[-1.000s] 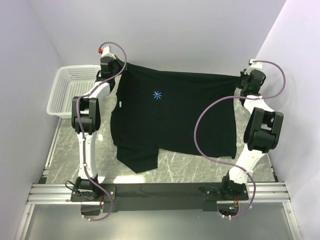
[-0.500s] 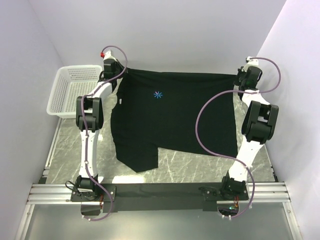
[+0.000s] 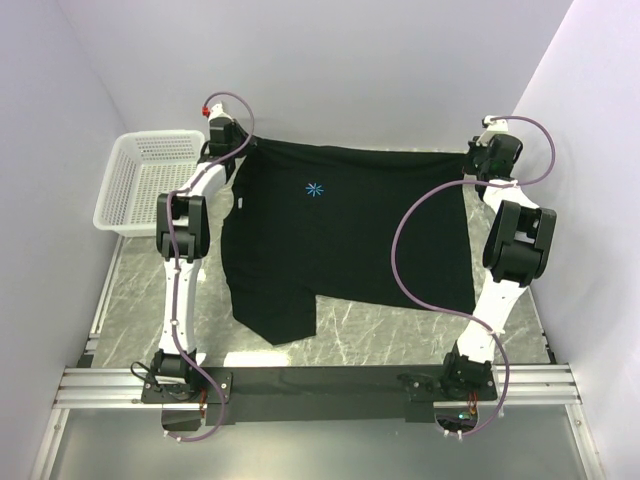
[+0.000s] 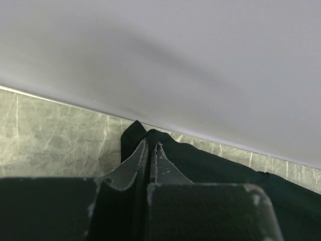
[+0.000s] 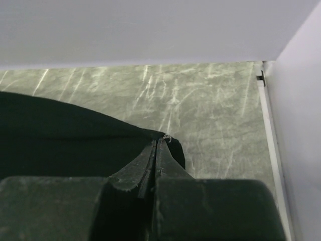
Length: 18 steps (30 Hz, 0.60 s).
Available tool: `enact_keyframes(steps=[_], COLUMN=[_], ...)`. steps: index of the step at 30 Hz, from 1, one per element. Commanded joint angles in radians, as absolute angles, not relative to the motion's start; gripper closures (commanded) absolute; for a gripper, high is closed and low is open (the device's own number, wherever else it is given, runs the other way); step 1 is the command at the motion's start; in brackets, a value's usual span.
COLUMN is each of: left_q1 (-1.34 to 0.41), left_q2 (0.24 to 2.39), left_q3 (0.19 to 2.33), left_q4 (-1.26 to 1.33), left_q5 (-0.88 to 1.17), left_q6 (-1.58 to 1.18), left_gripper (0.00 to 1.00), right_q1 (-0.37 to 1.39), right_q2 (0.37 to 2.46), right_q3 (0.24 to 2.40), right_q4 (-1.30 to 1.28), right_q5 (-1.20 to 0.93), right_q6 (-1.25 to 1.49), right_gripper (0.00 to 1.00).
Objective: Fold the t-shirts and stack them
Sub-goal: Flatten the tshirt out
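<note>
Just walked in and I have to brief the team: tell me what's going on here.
Both arms handle one black t-shirt. The left arm's fingers are shut on one far corner, the right arm's fingers on the other, stretching that edge between them; the rest spreads toward the arm bases over the table. No fold is made yet. A white mesh basket sits at the far left.

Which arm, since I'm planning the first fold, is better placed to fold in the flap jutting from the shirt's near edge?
Left, likely: the flap lies on its side of the t-shirt. Both the left gripper and right gripper are shut on far corners.
</note>
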<state>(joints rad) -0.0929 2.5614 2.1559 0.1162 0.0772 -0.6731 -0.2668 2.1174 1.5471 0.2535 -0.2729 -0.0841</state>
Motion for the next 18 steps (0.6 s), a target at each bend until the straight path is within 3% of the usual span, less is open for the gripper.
enact_keyframes(steps=[1, 18], left_q1=[-0.086, -0.048], left_q2=[2.546, 2.387], left_q3=[2.163, 1.922], left_q4=[0.146, 0.262], left_q5=[0.074, 0.129], left_q6=[-0.680, -0.649], left_gripper=[0.99, 0.99], right_q1=[-0.268, -0.284], right_q2=[2.098, 2.074], right_q3=[1.592, 1.552], right_q4=[0.275, 0.241], right_q5=[-0.324, -0.268], right_q6=[-0.103, -0.161], right_gripper=[1.00, 1.00])
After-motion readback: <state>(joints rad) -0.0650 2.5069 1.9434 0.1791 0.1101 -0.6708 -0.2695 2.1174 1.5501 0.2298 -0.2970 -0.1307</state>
